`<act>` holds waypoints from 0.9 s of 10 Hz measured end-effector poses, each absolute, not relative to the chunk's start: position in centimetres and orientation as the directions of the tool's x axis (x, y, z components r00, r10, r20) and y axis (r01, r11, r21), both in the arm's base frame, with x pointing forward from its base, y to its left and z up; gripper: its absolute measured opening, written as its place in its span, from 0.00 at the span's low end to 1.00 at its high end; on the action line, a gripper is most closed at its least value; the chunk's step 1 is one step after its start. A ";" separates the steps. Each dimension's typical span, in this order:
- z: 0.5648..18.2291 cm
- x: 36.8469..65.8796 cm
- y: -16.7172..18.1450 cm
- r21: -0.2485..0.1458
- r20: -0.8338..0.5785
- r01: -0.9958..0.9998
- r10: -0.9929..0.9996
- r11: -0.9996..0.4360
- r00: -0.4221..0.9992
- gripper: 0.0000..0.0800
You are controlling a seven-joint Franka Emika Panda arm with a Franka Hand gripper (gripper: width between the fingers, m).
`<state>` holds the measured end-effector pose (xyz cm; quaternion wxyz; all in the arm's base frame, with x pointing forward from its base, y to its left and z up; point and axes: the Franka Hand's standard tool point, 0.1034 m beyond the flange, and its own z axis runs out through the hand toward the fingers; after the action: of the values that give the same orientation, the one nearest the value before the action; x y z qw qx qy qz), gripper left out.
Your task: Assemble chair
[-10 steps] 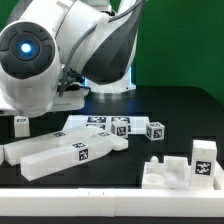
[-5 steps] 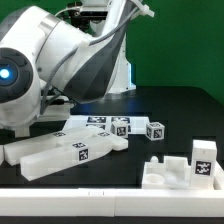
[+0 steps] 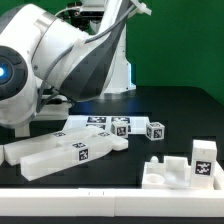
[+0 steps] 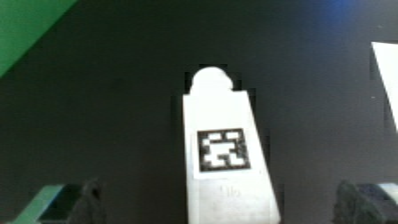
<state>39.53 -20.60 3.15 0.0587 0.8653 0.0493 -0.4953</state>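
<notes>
Since a second ago the big white robot arm (image 3: 70, 55) has swung toward the exterior view's left. Long matte white plastic chair bars (image 3: 60, 152) lie at that view's lower left on the black worktop (image 3: 180, 105). Wide open, the end effector (image 4: 222, 205) holds nothing. One tagged white bar (image 4: 222, 150) lies under the gap between its fingers (image 4: 68, 203), pointing straight ahead.

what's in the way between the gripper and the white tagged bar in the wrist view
Nothing visible. In the wrist view the white bar lies on the black table. The gripper is open, with one finger on each side of the bar, and no other part lies between them.
</notes>
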 end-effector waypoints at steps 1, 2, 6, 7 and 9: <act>2.3 38.1 -18.9 0.056 -0.855 0.151 0.031 -0.987 0.518 0.81; 2.5 37.6 -18.7 0.048 -0.861 0.147 0.033 -0.988 0.508 0.81; 2.5 37.7 -19.2 0.054 -0.858 0.136 0.024 -0.989 0.514 0.21; 2.5 37.7 -19.2 0.055 -0.858 0.135 0.023 -0.989 0.514 0.05; 2.5 37.6 -19.3 0.055 -0.858 0.133 0.022 -0.990 0.514 0.02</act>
<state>37.63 -19.32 2.53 0.0566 0.8682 0.0445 -0.4910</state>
